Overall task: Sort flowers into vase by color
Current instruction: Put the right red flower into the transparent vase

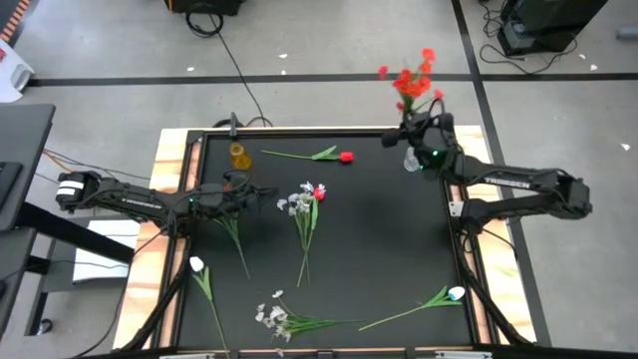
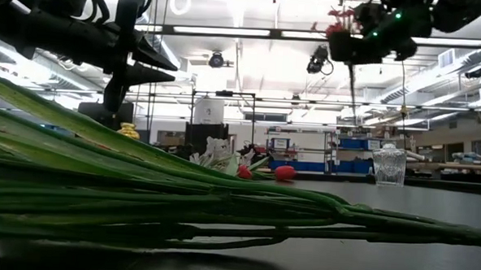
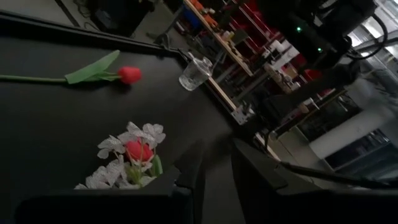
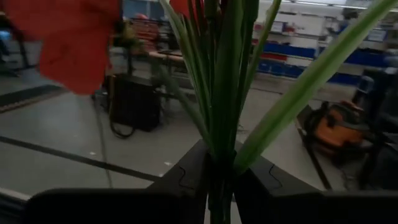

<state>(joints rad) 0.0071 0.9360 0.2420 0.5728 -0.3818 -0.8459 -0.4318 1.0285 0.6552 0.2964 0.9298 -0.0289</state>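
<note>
The right gripper is clamped on the stems of a red flower sprig above the clear glass vase at the mat's far right corner, while the left gripper, fingers narrowly apart and empty, hovers beside the white-and-red bunch at mid-mat.

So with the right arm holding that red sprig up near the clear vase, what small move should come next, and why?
Probably lower the right end effector so the stems go into the clear vase. It is shut on the red sprig, held high almost over the vase at the table's far right corner, blooms up and stems pointing down. The left end effector hovers over the loose flowers.
</note>
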